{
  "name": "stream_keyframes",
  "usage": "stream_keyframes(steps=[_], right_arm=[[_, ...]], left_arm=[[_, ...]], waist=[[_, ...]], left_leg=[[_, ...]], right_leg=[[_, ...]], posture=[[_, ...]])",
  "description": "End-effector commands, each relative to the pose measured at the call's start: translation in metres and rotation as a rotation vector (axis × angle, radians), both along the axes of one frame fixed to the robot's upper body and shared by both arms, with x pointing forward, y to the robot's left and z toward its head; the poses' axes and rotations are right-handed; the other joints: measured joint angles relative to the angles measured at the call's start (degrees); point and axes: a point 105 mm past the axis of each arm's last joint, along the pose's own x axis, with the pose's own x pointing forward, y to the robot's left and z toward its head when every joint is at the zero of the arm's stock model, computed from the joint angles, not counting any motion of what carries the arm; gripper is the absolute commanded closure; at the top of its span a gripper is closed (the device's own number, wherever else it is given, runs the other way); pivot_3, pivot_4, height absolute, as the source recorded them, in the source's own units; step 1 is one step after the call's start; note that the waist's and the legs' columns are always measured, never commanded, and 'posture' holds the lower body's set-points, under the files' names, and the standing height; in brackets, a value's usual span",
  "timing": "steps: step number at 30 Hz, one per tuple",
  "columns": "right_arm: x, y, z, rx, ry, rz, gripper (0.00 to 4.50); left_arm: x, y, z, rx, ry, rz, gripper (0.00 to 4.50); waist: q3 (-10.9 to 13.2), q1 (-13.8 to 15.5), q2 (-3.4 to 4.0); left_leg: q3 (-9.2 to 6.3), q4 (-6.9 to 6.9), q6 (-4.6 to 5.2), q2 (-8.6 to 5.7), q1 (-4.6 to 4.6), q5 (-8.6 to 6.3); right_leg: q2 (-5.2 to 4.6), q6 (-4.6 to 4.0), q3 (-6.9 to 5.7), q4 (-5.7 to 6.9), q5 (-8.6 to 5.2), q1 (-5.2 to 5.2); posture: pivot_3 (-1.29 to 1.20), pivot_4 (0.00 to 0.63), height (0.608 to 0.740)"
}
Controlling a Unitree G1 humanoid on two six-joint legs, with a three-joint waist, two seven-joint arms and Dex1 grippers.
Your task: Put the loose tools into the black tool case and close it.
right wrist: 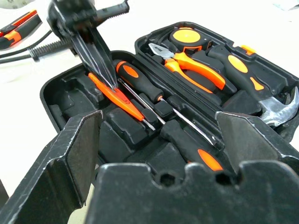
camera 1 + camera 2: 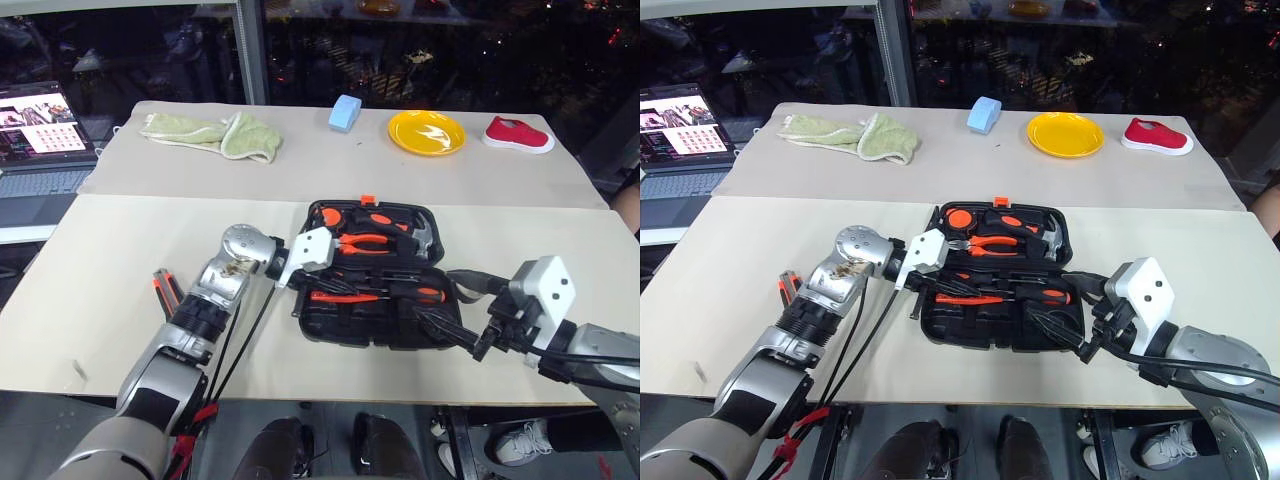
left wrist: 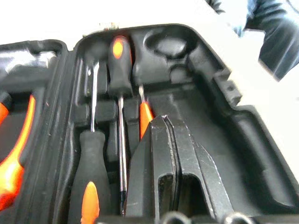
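Orange tester screwdriver (image 1: 119, 99) lies slotted under the closed left pincer (image 1: 105, 77).

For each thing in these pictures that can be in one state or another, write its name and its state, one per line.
black tool case: open, lid laid flat.
two screwdrivers: seated in their slots.
tester screwdriver: lying in the case under the left gripper's tips.
utility knife: loose on the table.
left gripper: shut.
right gripper: open, empty.
laptop: open, screen lit.
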Motion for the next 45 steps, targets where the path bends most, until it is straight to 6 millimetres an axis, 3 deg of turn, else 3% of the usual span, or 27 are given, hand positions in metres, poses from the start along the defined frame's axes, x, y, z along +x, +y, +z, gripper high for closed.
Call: stream_keyframes(steps=[1,5,8,16,22,32,35,40,44,45], right_arm=[[-0.001,0.0,0.008,0.005,-0.043,-0.006,0.0],[-0.001,-0.001,0.008,0.006,-0.041,-0.008,0.0],[-0.002,-0.001,0.007,0.008,-0.039,-0.012,0.0],[-0.004,-0.001,0.007,0.006,-0.036,-0.012,0.0],[-0.003,-0.002,0.008,0.002,-0.038,-0.013,0.0],[-0.004,0.0,0.007,0.011,-0.036,-0.009,0.0],[0.001,0.001,0.007,0.013,-0.033,0.011,0.0],[0.016,0.006,0.011,0.015,-0.038,0.083,0.0],[0.03,0.015,0.021,0.012,-0.062,0.168,0.0],[0.033,0.019,0.025,0.013,-0.074,0.198,0.0]], left_arm=[[-0.005,-0.006,-0.006,-0.002,0.022,-0.021,4.47],[0.005,-0.015,0.018,-0.13,0.053,0.04,4.47],[0.005,-0.024,0.041,-0.296,0.169,0.089,4.47],[-0.006,-0.03,0.017,-0.222,0.155,0.058,4.47],[-0.003,-0.029,-0.006,-0.11,0.085,0.057,4.47],[-0.003,-0.022,-0.021,-0.062,0.06,0.051,4.47],[-0.004,-0.016,-0.007,-0.12,0.069,0.061,4.47],[-0.011,0.0,0.044,-0.281,0.086,0.131,4.47],[-0.012,0.044,0.077,-0.359,0.131,0.362,4.47],[-0.012,0.062,0.079,-0.36,0.147,0.454,4.23]], waist=[[0.0,0.1,0.0],[0.0,0.1,-0.01],[0.0,0.1,-0.02],[0.0,0.0,-0.01],[0.0,0.1,-0.01],[0.0,0.1,-0.01],[0.0,-0.1,-0.01],[0.0,-1.1,-0.03],[0.0,-1.8,-0.03],[0.1,-2.0,0.0]], left_leg=[[0.0,0.0,0.0,0.0,0.0,0.0],[0.0,0.03,0.27,0.0,-0.04,0.15],[0.0,0.03,0.29,0.0,-0.08,0.16],[0.01,0.03,0.26,0.0,-0.06,0.17],[0.0,0.03,0.16,0.0,-0.06,0.11],[0.01,0.04,-0.08,0.0,0.04,-0.06],[0.01,0.04,-0.05,0.0,0.04,-0.04],[0.02,0.04,0.19,0.01,-0.03,0.11],[0.01,0.02,0.26,0.01,-0.03,0.16],[0.02,-0.01,0.24,0.01,0.01,0.17]], right_leg=[[0.0,0.0,0.0,0.0,0.0,0.0],[0.0,0.0,-0.02,0.0,0.0,-0.01],[0.02,0.01,-0.02,0.02,0.0,-0.06],[0.05,0.0,0.01,0.04,0.0,-0.06],[0.03,0.0,0.01,0.02,0.0,-0.05],[-0.01,0.0,0.02,0.03,0.0,0.05],[0.0,0.0,0.02,0.03,0.0,0.03],[0.03,0.0,0.03,0.07,0.0,-0.06],[0.06,0.0,0.04,0.06,0.0,-0.09],[0.08,-0.01,0.05,0.05,0.0,-0.08]], posture=[[0.0,0.15,0.732],[0.0,0.15,0.732],[0.0,0.15,0.732],[0.0,0.15,0.732],[0.0,0.15,0.732],[0.0,0.15,0.732],[0.0,0.15,0.732],[0.0,0.15,0.732],[0.0,0.15,0.732],[0.0,0.15,0.732]])
